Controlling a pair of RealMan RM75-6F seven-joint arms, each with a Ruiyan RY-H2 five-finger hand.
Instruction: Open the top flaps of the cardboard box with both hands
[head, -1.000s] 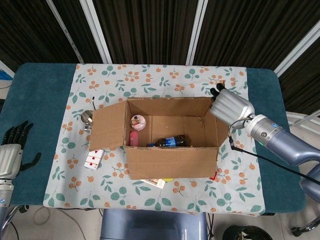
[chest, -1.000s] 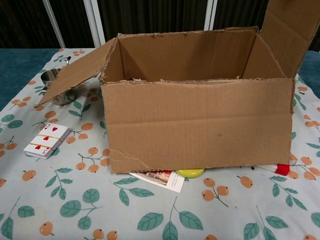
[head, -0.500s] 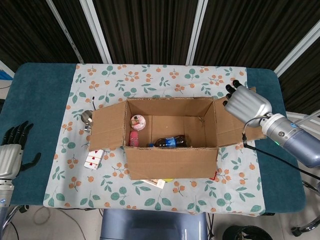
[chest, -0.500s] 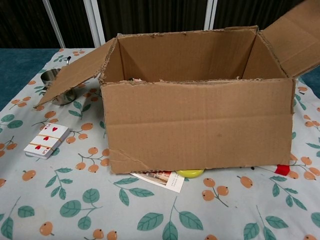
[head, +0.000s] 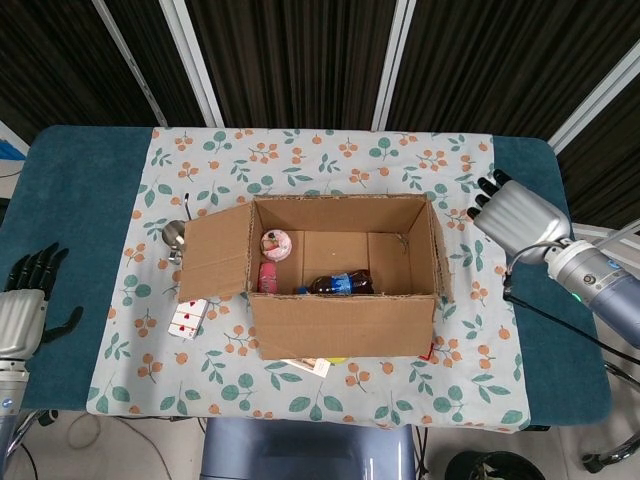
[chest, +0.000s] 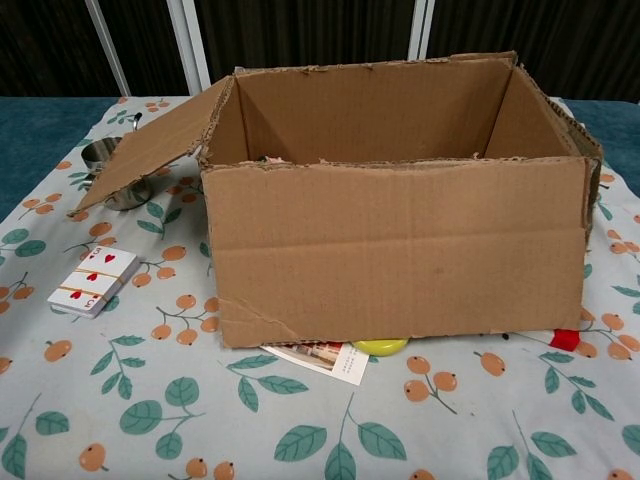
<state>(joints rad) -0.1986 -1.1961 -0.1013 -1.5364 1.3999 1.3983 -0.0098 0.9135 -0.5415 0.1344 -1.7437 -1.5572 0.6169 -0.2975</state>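
Flap on right of box (head: 345, 290) now folded down; right hand (head: 515, 212) withdrawn.

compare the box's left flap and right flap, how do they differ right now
The left flap slopes outward and down over the cloth, broad face showing; the right flap is folded down against the box's side, seen only as a thin strip. A metal cup sits beside the left flap; nothing touches the right flap. Both are plain brown cardboard, and both are open.
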